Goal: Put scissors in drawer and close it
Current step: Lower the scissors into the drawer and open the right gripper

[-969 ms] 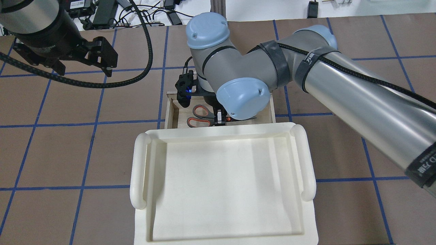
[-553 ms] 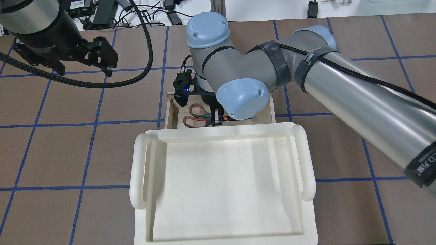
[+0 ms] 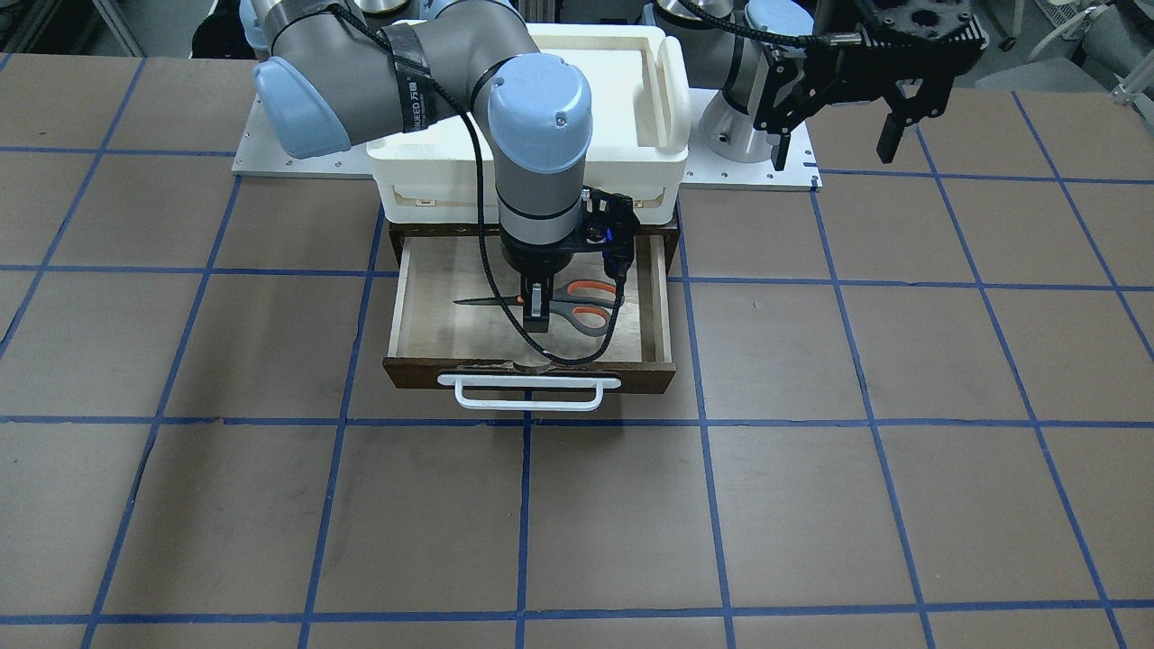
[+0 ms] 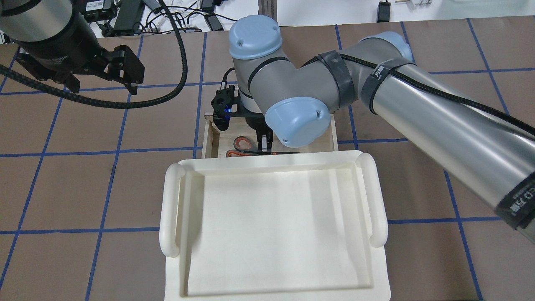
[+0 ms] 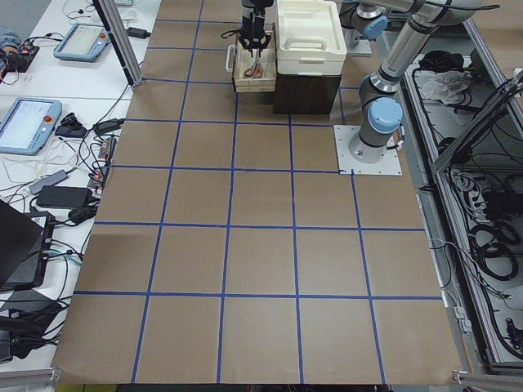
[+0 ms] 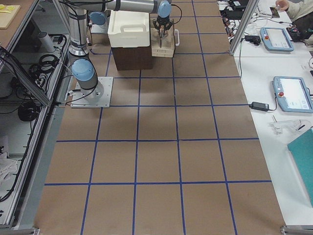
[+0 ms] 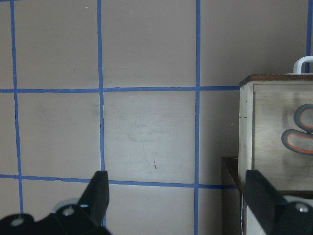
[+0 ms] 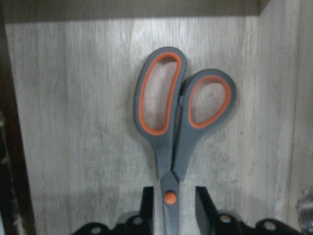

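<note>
We see right gripper (image 8: 174, 198) fingers slightly apart, straddling scissors (image 8: 164, 112) in drawer (image 3: 424, 324); left gripper (image 7: 177, 178) spread wide beside drawer; strap (image 4: 378, 77) print unreadable.

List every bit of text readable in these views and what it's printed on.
Unreadable: the print on the black strap around the right arm.
Too small to read: the power adapter labels.
Too small to read: the teach pendant screens.
No text visible on the scissors, the drawer or the white tray.
</note>
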Controlling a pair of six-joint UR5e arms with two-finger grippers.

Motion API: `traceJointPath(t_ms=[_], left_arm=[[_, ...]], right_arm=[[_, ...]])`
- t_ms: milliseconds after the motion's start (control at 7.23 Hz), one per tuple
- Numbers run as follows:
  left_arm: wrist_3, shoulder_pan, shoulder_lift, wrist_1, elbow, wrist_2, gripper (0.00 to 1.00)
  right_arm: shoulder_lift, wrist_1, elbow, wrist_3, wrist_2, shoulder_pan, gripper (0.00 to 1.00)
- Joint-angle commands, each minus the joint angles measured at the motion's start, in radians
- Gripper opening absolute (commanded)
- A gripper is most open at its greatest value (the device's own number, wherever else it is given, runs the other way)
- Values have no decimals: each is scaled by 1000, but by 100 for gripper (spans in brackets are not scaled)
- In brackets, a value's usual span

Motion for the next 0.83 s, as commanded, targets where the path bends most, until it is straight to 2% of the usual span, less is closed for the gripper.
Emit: traceJointPath(t_ms=[0,138,277,692], left_arm=[[0,0,0,0,0,0,100],[0,0,0,0,0,0,100],[0,0,0,-2,0,0,100],[0,0,0,-2,0,0,100]], right_arm=[[-3,-6,-3,53,7,-5,96],[-13,-11,-9,98,7,-24,99],[-12,-5,-56,191,-5,-37,99],[-16,3,-103,572,-1,-74,100]])
